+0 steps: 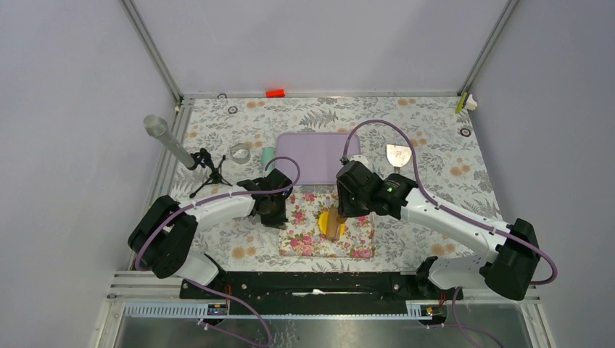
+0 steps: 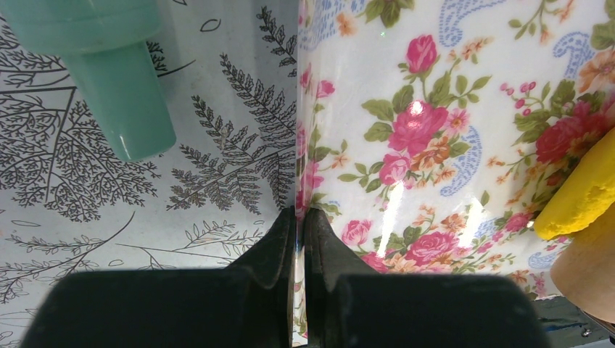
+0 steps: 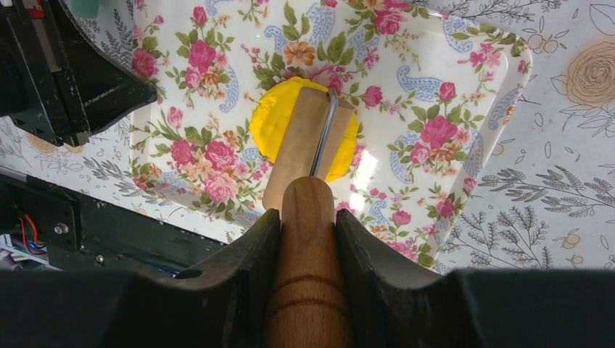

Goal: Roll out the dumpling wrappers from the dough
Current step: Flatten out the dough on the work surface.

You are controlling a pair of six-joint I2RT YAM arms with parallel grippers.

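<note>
A flattened piece of yellow dough [image 1: 322,220] [image 3: 270,119] [image 2: 582,190] lies in the middle of the floral mat [image 1: 312,243] [image 3: 435,87] [image 2: 435,109]. A wooden roller [image 1: 333,223] [image 3: 299,148] [image 2: 591,272] rests on top of it. My right gripper [image 1: 347,210] [image 3: 307,217] is shut on the roller's wooden handle. At the mat's left edge my left gripper [image 1: 279,210] [image 2: 299,217] is shut, pinching that edge between its fingers. No dumpling wrappers are in view.
A purple board [image 1: 312,156] lies behind the mat. Beside it are a mint-green cutter [image 1: 267,154] [image 2: 120,80], a clear ring [image 1: 240,152] and a metal scraper [image 1: 397,154]. A microphone on a tripod [image 1: 174,145] stands at the left edge.
</note>
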